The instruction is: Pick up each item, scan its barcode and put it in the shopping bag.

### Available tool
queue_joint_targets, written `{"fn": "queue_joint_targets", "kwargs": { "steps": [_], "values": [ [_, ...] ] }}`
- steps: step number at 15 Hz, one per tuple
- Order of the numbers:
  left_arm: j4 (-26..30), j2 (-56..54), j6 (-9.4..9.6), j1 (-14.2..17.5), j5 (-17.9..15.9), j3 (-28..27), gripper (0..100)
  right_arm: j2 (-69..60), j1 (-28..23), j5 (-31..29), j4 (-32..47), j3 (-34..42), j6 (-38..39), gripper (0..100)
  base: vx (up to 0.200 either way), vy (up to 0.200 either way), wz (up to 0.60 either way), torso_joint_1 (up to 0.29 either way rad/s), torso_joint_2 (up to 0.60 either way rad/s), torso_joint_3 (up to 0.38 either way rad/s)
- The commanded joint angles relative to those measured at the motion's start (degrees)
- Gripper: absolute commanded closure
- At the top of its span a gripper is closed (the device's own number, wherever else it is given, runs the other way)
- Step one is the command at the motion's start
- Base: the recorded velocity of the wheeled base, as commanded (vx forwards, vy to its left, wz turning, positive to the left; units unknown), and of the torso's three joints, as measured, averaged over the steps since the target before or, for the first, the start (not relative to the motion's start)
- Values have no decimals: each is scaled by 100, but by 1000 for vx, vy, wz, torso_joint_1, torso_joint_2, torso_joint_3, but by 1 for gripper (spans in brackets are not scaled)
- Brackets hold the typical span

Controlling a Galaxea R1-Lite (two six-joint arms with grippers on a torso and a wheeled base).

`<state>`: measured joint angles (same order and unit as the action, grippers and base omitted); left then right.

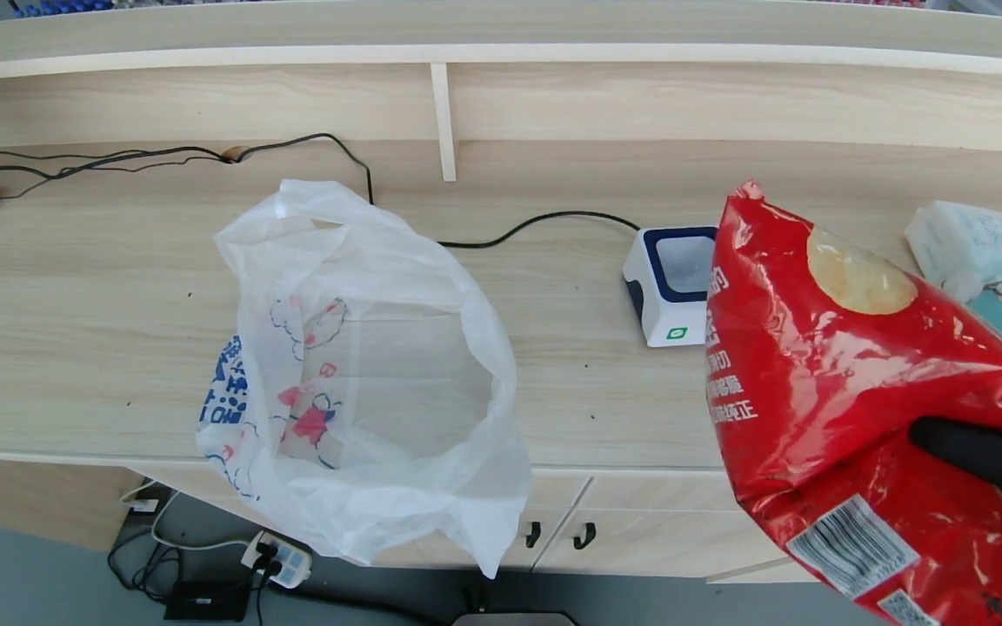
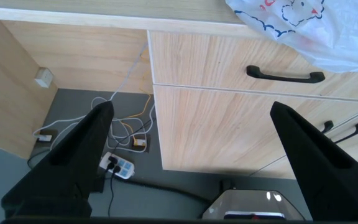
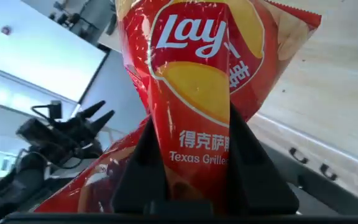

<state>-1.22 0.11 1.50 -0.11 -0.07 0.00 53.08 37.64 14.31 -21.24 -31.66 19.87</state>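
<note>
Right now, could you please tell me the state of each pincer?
Left pincer: open, empty.
Right pincer: shut on the chip bag.

One white plastic shopping bag (image 1: 362, 365) on the counter, just the one. One red chip bag (image 1: 840, 374). One scanner (image 1: 671, 287), white and blue. One pale blue soft pack (image 1: 988, 261). On the floor, one white power strip (image 1: 279, 556). Black cables (image 1: 327, 136) along the back are too tangled to count cleanly.
</note>
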Motion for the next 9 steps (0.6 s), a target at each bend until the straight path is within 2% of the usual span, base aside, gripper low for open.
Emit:
{"fn": "queue_joint_targets", "kwargs": {
  "steps": [1, 3, 7, 9],
  "values": [
    [-1, -2, -1, 2, -1, 0, 0, 203, 797, 221, -249, -209, 940, 100, 0, 0, 0, 0, 0, 0],
    [-1, -2, -1, 2, -1, 0, 0, 537, 832, 661, -803, -200, 1555, 100, 0, 0, 0, 0, 0, 0],
    [-1, -2, -1, 2, -1, 0, 0, 1310, 850, 986, -1911, -235, 1871, 100, 0, 0, 0, 0, 0, 0],
    [-1, -2, -1, 2, -1, 0, 0, 1530, 850, 1065, -2113, -420, 1994, 100, 0, 0, 0, 0, 0, 0]
  ]
}}
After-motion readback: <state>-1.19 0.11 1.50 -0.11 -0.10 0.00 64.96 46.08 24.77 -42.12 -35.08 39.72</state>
